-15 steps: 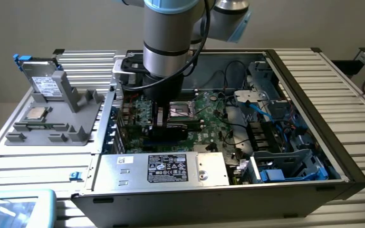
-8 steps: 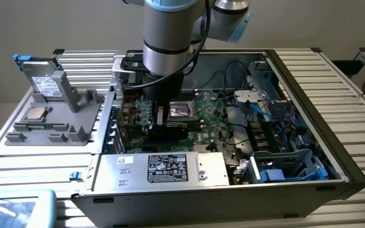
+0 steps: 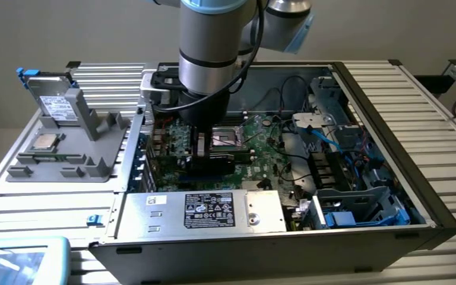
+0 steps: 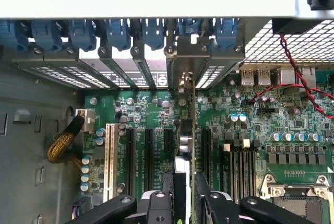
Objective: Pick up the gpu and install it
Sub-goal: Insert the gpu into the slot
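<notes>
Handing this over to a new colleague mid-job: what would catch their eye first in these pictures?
First, the arm reaching down into the open computer case, its gripper holding the gpu edge-on over the motherboard, in line with the expansion slots. Next, the row of blue clips along the case's rear bracket openings. Outside the case, at the exterior view's left, a grey fixture holds a silver drive.
</notes>
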You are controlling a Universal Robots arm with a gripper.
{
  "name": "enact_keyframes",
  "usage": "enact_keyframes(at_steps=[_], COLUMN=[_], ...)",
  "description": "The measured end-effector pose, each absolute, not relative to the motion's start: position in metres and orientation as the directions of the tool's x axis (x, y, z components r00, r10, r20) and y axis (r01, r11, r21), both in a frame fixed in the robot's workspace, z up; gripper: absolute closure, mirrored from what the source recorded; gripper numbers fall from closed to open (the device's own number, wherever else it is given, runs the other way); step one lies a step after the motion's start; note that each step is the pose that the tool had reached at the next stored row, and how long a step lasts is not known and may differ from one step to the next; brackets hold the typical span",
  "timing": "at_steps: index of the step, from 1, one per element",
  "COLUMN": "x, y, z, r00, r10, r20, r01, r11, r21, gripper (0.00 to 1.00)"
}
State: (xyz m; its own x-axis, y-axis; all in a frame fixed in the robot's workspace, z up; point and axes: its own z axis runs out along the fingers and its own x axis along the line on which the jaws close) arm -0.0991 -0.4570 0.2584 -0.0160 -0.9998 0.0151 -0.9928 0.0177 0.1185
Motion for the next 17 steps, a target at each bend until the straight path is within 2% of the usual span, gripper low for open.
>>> enact_keyframes(at_steps=[17], x=[-0.0988], y=[-0.4587], z=[0.2598], r00=[-0.013], r10=[-1.0], r20=[0.014], r01=[-0.993], r11=[0.015], r21=[0.119], gripper=[0.73])
